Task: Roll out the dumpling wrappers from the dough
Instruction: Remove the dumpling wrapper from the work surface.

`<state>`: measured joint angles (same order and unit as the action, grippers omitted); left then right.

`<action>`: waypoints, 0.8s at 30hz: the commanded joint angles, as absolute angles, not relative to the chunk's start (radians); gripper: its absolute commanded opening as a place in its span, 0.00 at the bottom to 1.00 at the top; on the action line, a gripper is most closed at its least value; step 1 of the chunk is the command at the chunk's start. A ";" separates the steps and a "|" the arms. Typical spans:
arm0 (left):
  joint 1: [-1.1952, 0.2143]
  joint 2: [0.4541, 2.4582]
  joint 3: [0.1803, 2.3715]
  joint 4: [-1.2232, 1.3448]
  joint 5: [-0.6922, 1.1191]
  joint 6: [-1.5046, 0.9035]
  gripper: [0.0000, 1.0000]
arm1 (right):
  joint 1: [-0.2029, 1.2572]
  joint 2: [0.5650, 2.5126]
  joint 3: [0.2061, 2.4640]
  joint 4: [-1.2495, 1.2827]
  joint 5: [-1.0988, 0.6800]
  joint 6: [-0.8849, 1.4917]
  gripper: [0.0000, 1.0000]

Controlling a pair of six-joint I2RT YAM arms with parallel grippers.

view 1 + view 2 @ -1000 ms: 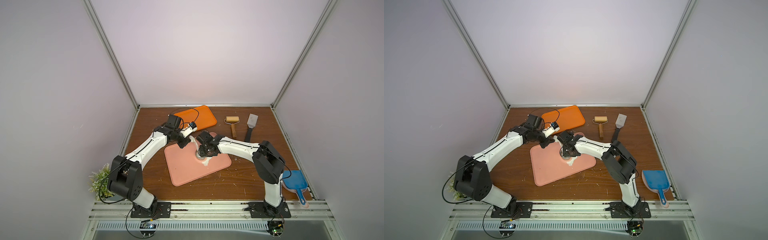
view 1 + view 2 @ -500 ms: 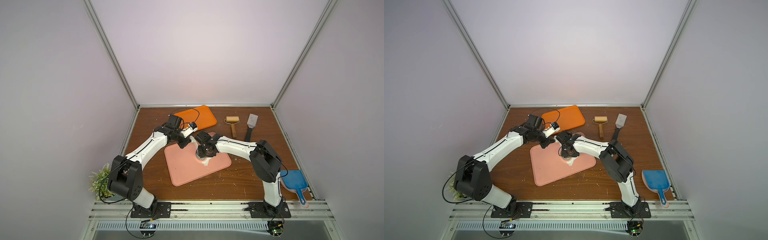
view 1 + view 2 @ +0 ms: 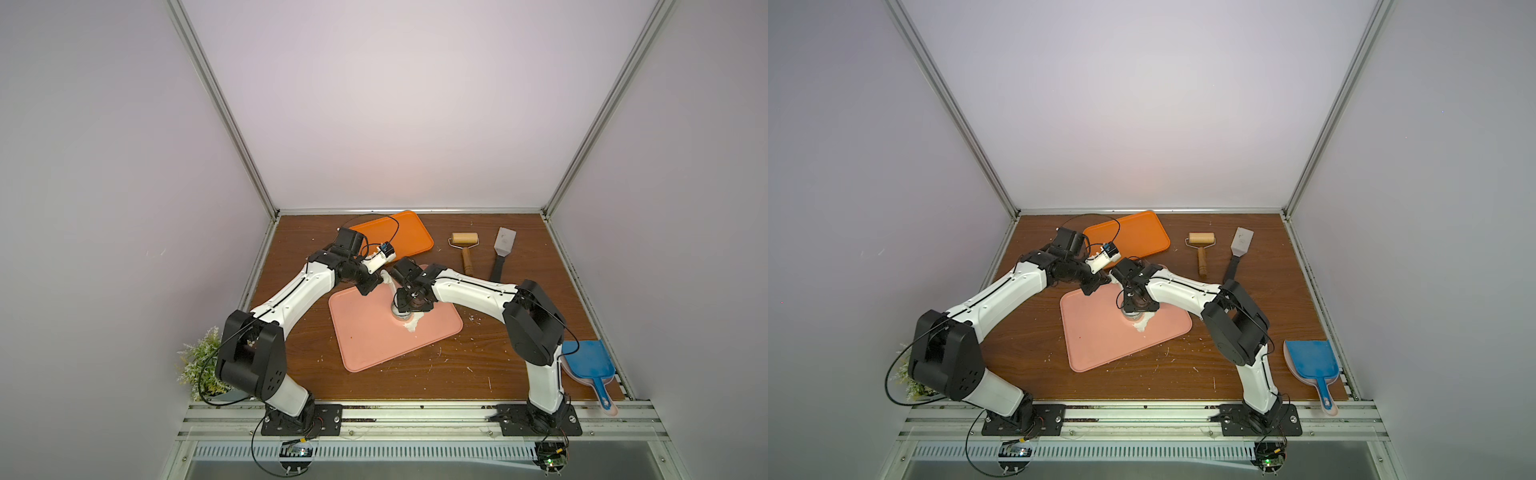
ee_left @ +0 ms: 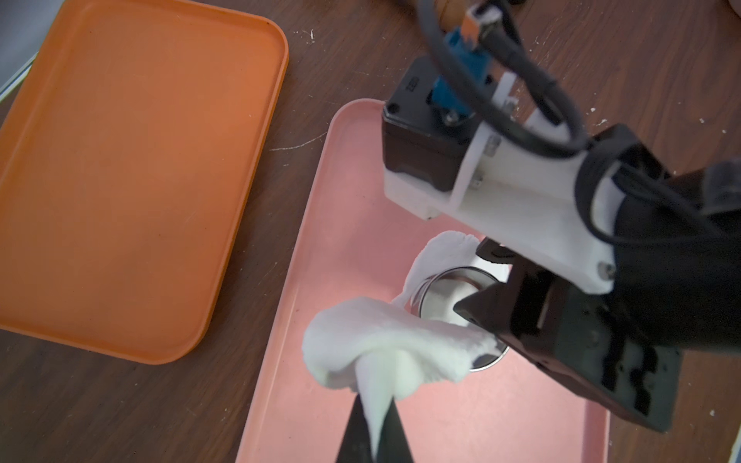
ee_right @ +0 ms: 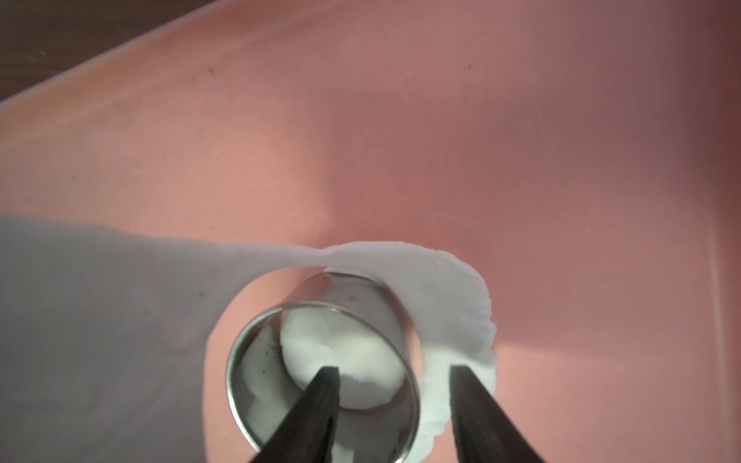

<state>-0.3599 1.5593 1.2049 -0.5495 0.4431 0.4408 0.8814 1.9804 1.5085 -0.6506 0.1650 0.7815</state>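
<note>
Left tool (image 4: 375,405): pinching dough sheet (image 4: 381,336) edge. Right tool (image 5: 393,371): spread astride ring cutter (image 5: 361,296) wall, wrapper (image 5: 333,352) inside; pink tray (image 5: 441,120) open around.

Wooden table (image 3: 395,382); on it orange tray (image 3: 409,241), pink tray (image 3: 374,340), roller (image 3: 465,249), metal scraper (image 3: 503,245), blue dustpan (image 3: 590,361)
</note>
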 commanded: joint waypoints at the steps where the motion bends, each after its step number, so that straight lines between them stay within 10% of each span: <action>1: -0.370 1.574 1.242 -0.555 0.478 0.431 0.00 | 0.873 1.895 1.514 -0.680 0.201 0.782 0.56; 24: -0.626 1.683 1.452 -0.626 0.514 0.437 0.00 | 0.647 1.264 1.002 -0.533 0.304 0.868 0.72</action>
